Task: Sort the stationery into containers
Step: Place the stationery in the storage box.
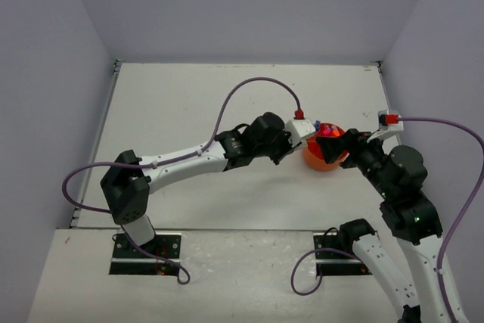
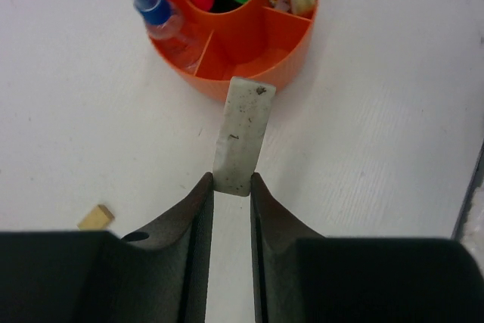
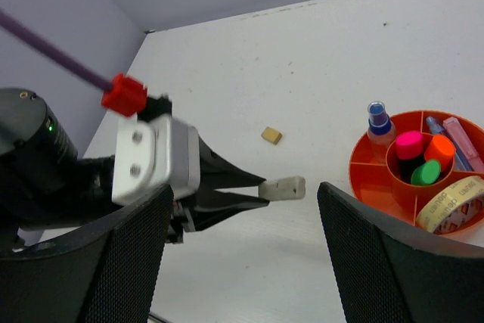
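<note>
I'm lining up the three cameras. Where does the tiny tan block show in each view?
Top external: I cannot make it out.
Left wrist: the tan block lies lower left on the table, left of the left gripper.
Right wrist: mid-frame, just above the white eraser that gripper holds.
Shared landmark: the orange pot.

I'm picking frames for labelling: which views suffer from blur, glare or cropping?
Top external: even light, no glare, orange pot too small to read. Left wrist: white slab sharp, pot cropped at the top. Right wrist: tilted, pot cut at the right edge.
</note>
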Motion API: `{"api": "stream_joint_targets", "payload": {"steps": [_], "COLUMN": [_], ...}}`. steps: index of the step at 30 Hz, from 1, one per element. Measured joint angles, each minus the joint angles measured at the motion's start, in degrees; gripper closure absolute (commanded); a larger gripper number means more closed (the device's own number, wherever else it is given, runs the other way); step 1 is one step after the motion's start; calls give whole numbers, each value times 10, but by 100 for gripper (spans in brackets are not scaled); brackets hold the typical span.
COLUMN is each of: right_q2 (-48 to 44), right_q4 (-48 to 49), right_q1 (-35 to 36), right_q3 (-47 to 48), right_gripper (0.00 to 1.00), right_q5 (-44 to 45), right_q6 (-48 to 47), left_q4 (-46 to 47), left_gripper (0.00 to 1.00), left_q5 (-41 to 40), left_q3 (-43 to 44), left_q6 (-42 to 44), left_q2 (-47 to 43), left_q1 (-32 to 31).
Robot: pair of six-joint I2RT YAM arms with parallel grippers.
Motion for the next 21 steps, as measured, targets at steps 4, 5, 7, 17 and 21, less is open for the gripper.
{"api": "stream_joint_targets", "payload": {"steps": [4, 5, 7, 17, 21], "right_q2": [-16, -19, -23, -58, -69], "right_q4": [-19, -21, -25, -43, -52], "right_q1": [0, 0, 0, 0, 0], "right_q3": [7, 10, 18, 52, 54], "right_gripper": [20, 20, 20, 20, 20], "right_q5": [11, 13, 19, 39, 42], "right_q6": [1, 1, 1, 3, 5], "left_q4": [38, 40, 49, 87, 101], "left_gripper": [100, 100, 100, 100, 100], "left_q5": [8, 9, 10, -1, 0], "left_q3": [-18, -13, 12, 60, 68], "left_q6": [100, 125, 167, 315, 345], "left_q2": [-1, 3, 22, 120, 145], "left_q1": [-17, -16, -16, -18, -18]}}
